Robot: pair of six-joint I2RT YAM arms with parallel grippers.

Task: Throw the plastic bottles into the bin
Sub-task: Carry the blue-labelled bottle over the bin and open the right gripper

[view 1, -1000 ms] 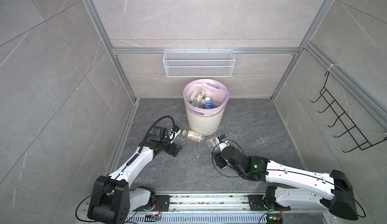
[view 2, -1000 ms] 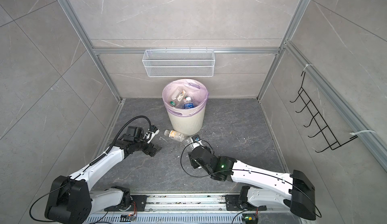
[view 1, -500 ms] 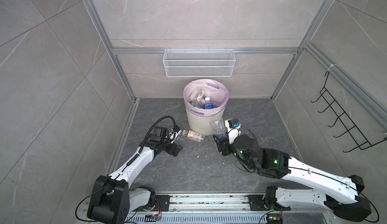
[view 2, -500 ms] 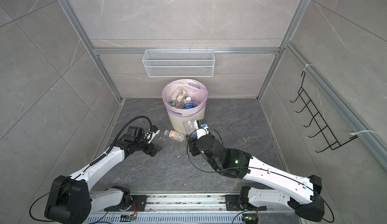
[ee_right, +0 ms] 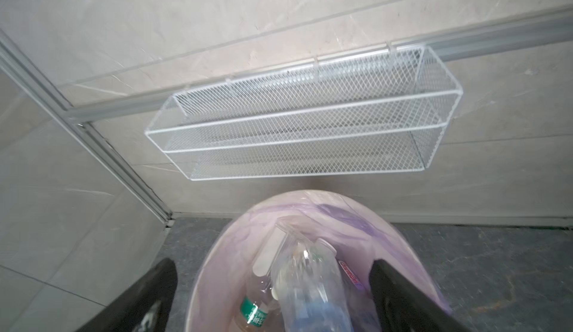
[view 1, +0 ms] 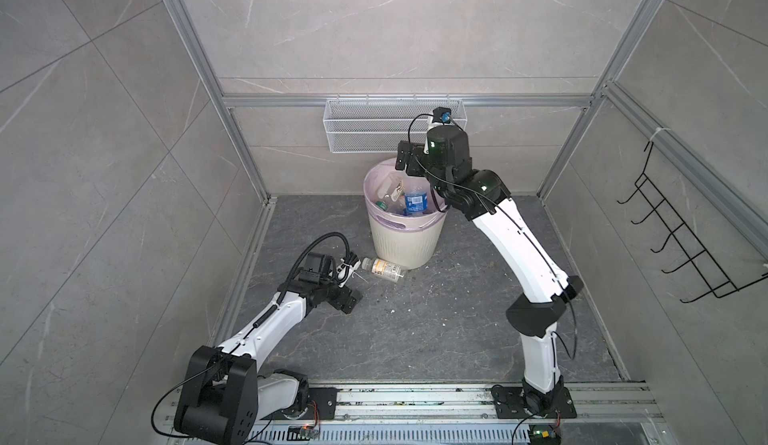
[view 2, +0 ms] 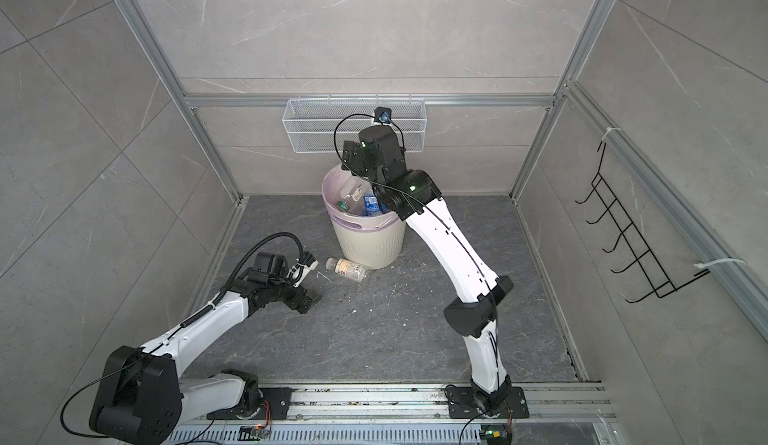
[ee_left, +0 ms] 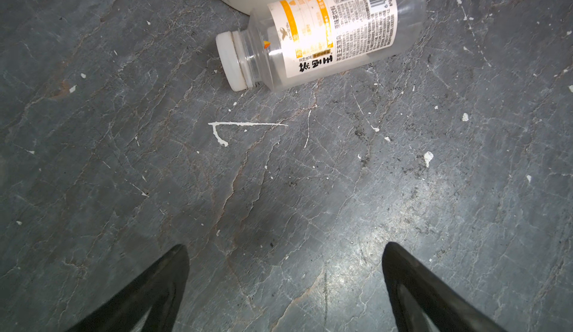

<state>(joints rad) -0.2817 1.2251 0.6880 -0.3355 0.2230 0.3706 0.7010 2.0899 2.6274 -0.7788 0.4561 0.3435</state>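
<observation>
- The right gripper [ee_right: 272,263] hangs over the mouth of the bin [view 1: 401,247], its two black fingers spread wide apart. A blurred clear bottle [ee_right: 305,287] shows in the gap between them, and neither finger appears to touch it.
- The left gripper [ee_left: 285,246] sits low over the dark stone floor [ee_left: 310,206]. Its fingers are also wide apart and hold nothing.
- One floor bottle [view 1: 382,269] lies on its side just beside the foot of the bin, ahead of the left gripper and apart from it. It is clear plastic with a white cap and a white and orange-yellow label bearing a barcode. The cap points toward the left gripper.
- The bin is round, cream and ribbed, and lined with a pale lilac bag. It stands near the back wall, below a white mesh basket [view 1: 365,131] hung on that wall.
- Several bottles are piled inside the bin. Among them are a blue-labelled bottle [view 1: 415,202] and a green-labelled bottle [view 1: 381,204].
</observation>
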